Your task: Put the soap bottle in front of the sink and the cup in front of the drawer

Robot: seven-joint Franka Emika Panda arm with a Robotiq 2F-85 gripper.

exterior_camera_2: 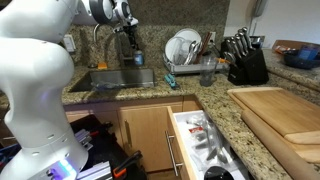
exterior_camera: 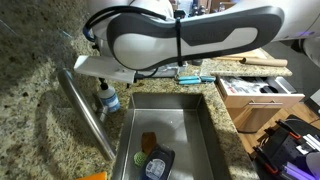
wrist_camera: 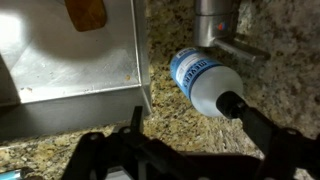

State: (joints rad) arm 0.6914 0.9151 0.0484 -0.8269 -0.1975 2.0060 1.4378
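The soap bottle, clear with a blue label and a black pump top, stands on the granite counter just behind the sink, beside the faucet base. It also shows in both exterior views. My gripper hovers above the bottle and is open. One of its dark fingers is over the pump top without touching it. A greyish cup stands on the counter by the dish rack. The drawer is pulled open below the counter.
The long faucet stands upright behind the sink. A brown sponge and a dark round item lie in the basin. A dish rack, a knife block and a wooden cutting board crowd the counter. A teal brush lies to the right of the sink.
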